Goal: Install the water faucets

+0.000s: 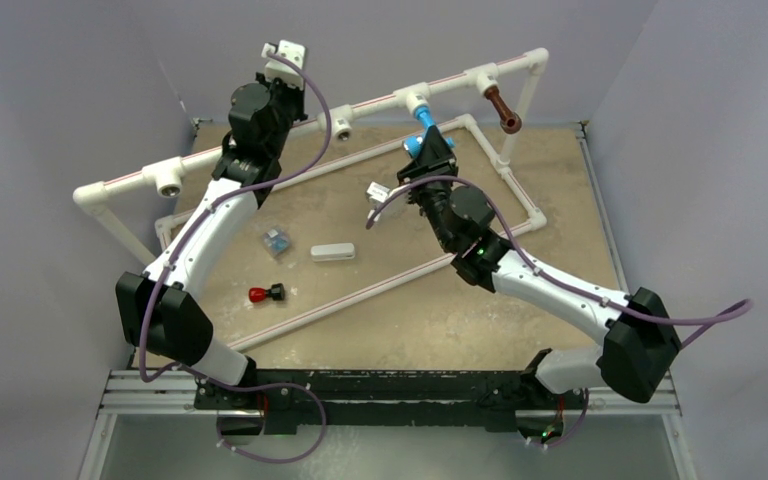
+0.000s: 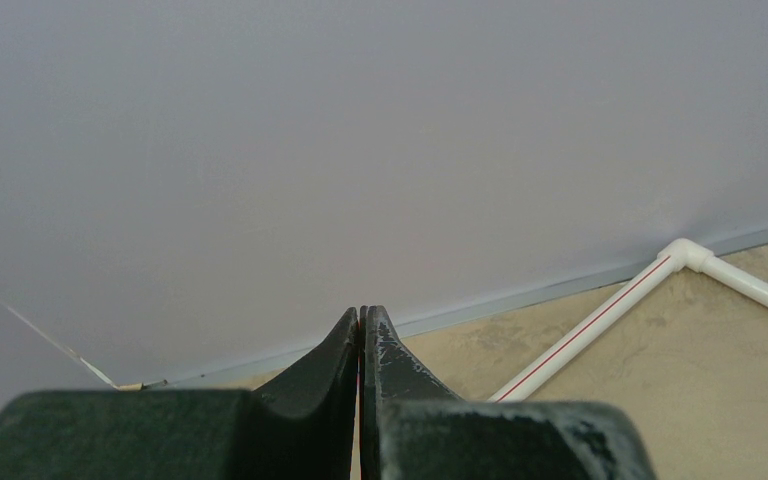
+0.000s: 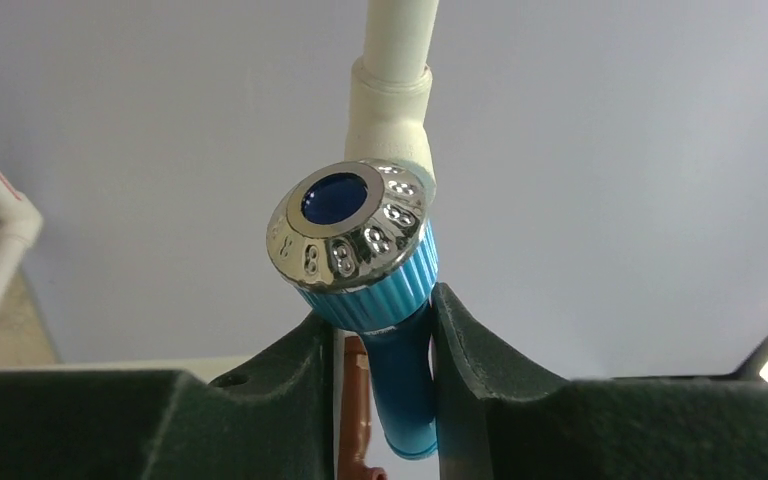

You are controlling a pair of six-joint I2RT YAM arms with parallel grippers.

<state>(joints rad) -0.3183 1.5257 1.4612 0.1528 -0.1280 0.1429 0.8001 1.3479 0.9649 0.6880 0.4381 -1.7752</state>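
Faucets first: the blue faucet (image 3: 370,282) sits right between the fingers of the right gripper (image 3: 385,305), silvery cap facing my wrist cam and its back end up against the white tee fitting (image 3: 390,110) just past the fingertips. I can't tell how deep it sits in the tee's mouth. My worry from here is the thread. If the inlet isn't square to the tee when I twist, I reckon it cross-threads or pops out and drops to the table (image 1: 440,320) below the gripper. Second worry is that the body is smooth, round plastic, so it might spin in the jaws rather than turn with them. Third, the pipe rail (image 1: 365,104) looks light and nothing braces it, so a hard push forward could shove the whole frame away from the gripper. The brown faucet (image 1: 503,108) hangs from the next tee along, off to the gripper's right and beyond it, close enough that a wide wrist roll might clip it. As for the grip, the jaws stand narrow, drawn in around the blue body. The right-hand pad is pressed flat on it and the other meets the ribbed collar, so I'd call it clamped, if not by much. The left gripper (image 2: 362,312) is pinched together on nothing, aimed at the wall and well away from all this.
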